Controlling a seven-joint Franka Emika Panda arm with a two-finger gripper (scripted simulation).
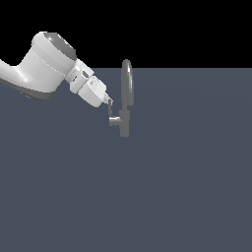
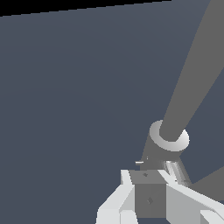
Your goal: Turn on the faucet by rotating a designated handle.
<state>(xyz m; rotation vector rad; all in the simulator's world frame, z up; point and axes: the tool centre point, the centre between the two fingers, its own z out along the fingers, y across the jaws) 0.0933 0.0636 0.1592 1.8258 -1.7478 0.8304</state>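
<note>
Panda arm's gripper (image 1: 109, 102) at the handle (image 1: 114, 120) of the faucet (image 1: 126, 98) — fingertips touching lever; claw spread or pinching — can't tell.

The arm (image 1: 39, 69) runs off the exterior view's left edge at 9 o'clock, so its base is unseen. There the fingers (image 1: 109, 102) are too small to tell whether they touch the handle (image 1: 114, 119). In the wrist view the spout (image 2: 197, 74) is cut off at 1 o'clock, the fingers (image 2: 175, 170) partly hide the handle, and their gap cannot be judged.
</note>
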